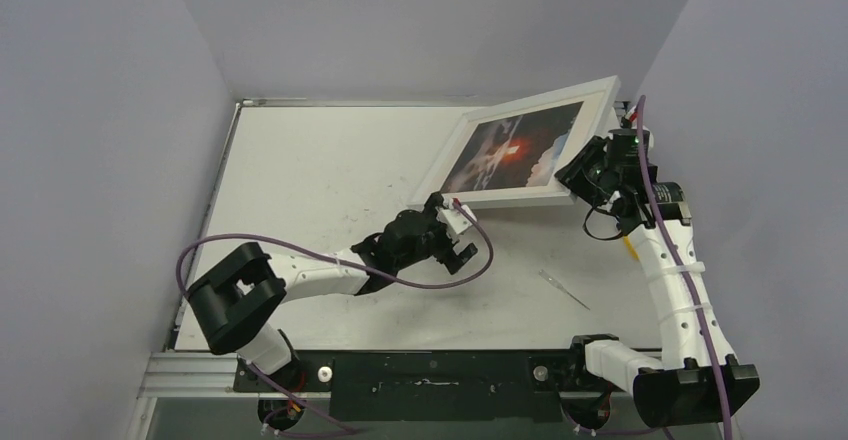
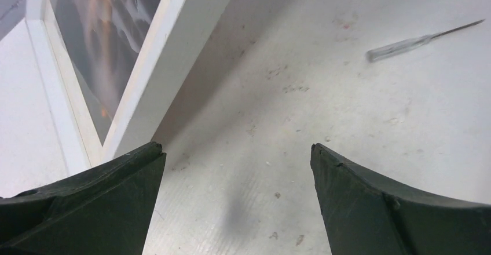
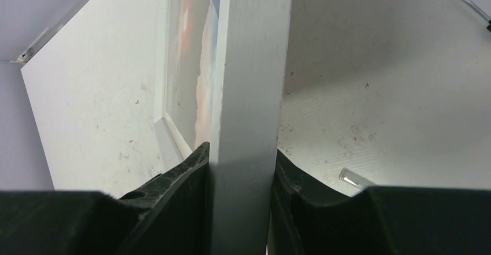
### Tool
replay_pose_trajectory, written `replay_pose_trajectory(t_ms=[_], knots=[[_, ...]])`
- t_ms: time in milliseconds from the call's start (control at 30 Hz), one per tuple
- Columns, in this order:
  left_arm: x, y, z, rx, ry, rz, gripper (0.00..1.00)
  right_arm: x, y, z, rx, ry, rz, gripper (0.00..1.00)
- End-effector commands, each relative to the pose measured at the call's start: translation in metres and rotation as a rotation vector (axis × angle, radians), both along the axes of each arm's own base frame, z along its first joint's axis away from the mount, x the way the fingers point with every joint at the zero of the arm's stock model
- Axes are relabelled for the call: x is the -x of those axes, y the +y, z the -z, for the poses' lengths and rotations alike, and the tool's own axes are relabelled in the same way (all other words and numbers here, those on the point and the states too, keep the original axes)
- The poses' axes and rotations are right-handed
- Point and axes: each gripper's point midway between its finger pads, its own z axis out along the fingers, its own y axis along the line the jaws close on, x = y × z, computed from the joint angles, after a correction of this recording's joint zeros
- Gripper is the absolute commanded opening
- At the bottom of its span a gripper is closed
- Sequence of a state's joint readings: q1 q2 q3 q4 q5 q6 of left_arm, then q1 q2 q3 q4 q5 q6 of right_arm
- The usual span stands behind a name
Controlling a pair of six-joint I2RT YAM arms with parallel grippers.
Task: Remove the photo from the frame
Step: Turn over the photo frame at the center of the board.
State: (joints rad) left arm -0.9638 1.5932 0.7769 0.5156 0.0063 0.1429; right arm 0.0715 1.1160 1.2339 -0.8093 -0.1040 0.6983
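Observation:
The frame (image 1: 505, 198), white-bordered, stands tilted up off the table at the back right, picture side facing up and left. Behind its glass sits the photo (image 1: 515, 145), dark clouds with an orange-red glow. My right gripper (image 1: 580, 175) is shut on the frame's right end; in the right wrist view the white frame edge (image 3: 252, 81) fills the gap between both fingers (image 3: 185, 191), with the photo (image 3: 194, 64) to its left. My left gripper (image 1: 455, 225) hangs open by the frame's lower left corner. In the left wrist view nothing lies between its jaws (image 2: 236, 148), and the frame (image 2: 168, 64) and photo (image 2: 104, 29) are up left.
A thin clear-handled tool (image 1: 563, 288) lies on the white table (image 1: 330, 170) to the left of the right arm, also seen as the tool (image 2: 417, 39) in the left wrist view. Grey walls close in the table at the back and on both sides.

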Motion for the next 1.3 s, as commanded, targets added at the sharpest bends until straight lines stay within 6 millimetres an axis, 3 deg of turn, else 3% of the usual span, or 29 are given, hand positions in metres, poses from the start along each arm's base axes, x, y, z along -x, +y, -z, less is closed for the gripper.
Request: replay_pose_trajectory(t_ms=[0, 200, 367, 433, 567, 767, 933, 1267], knots=[[0.015, 0.001, -0.041, 0.121, -0.036, -0.016, 0.96, -0.015, -0.014, -0.077, 0.082, -0.254, 0.016, 0.05], [0.028, 0.019, -0.061, 0.178, -0.028, -0.055, 0.96, -0.013, -0.009, -0.085, 0.069, -0.239, -0.01, 0.05], [0.012, 0.035, -0.077, 0.153, -0.026, -0.242, 0.96, -0.009, -0.002, -0.103, 0.044, -0.266, -0.043, 0.05], [0.016, 0.028, -0.081, 0.131, -0.017, -0.222, 0.96, -0.009, 0.003, -0.11, 0.027, -0.273, -0.066, 0.05], [0.023, 0.017, -0.095, 0.115, -0.178, -0.215, 0.96, -0.009, 0.014, -0.113, -0.02, -0.258, -0.11, 0.05], [0.023, -0.014, -0.107, 0.036, -0.275, -0.24, 0.96, -0.011, 0.021, -0.118, -0.065, -0.255, -0.114, 0.05], [0.01, -0.035, -0.113, -0.002, -0.336, -0.346, 0.96, -0.011, 0.023, -0.124, -0.089, -0.274, -0.108, 0.05], [-0.014, -0.055, -0.122, -0.061, -0.464, -0.465, 0.96, -0.011, 0.031, -0.126, -0.131, -0.276, -0.125, 0.05]])
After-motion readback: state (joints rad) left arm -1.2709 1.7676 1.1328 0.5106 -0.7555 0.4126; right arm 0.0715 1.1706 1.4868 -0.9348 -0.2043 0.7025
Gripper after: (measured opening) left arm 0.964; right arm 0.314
